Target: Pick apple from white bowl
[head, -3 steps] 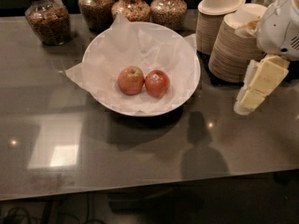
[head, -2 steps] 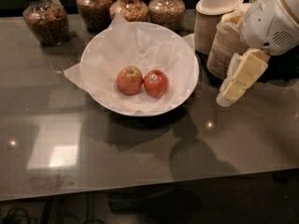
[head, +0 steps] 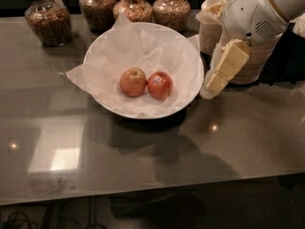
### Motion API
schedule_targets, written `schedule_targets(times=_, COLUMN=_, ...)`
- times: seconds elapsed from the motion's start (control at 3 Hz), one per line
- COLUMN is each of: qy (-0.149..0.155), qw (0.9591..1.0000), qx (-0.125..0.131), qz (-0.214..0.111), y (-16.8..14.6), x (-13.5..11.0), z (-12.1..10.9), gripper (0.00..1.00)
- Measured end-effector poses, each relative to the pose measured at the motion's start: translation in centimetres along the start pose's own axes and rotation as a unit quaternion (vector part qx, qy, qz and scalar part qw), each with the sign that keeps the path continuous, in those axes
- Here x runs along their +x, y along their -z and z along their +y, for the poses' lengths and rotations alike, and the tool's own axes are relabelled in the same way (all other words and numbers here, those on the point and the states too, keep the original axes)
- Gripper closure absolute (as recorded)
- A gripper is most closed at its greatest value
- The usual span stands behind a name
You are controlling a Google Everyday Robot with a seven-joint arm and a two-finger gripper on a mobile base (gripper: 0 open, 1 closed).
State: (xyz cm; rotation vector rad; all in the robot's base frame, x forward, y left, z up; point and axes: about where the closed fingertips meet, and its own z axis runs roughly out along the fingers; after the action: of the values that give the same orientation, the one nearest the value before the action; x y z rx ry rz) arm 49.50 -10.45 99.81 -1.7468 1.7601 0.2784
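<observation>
The white bowl (head: 114,46), lined with crumpled white paper, sits at the middle back of the grey table. Two apples lie side by side in it. The apple (head: 133,82) on the left is larger and paler, orange-red with a stem dimple. The smaller redder apple (head: 160,85) with a blue sticker touches it on the right. My gripper (head: 215,78) hangs at the bowl's right rim, outside the bowl, its cream fingers pointing down and left, with nothing in it.
Several glass jars of grains (head: 46,19) stand along the back edge. Stacked tan paper bowls (head: 252,56) and white cups (head: 214,13) stand at the back right, behind my arm. The table's front edge (head: 143,194) runs across the bottom.
My arm has swung left from the right edge of the table to the bowl's right rim. The apples and bowl have not moved.
</observation>
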Motion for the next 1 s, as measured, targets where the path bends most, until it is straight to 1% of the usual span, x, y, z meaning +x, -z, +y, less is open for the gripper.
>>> schedule_targets(times=0.33, qy=-0.009, qw=0.9996, qx=-0.006, qz=-0.026, y=-2.7, x=-0.6, z=-0.5, gripper=0.00)
schedule_targets(times=0.67, qy=-0.006, qw=0.9984, qx=-0.016, qz=-0.053, y=-6.4, x=-2.2, z=-1.8, gripper=0.00)
schedule_targets(times=1.0, qy=-0.002, qw=0.9975, qx=-0.031, qz=-0.064, y=-9.3, x=-3.2, z=-2.6, gripper=0.00)
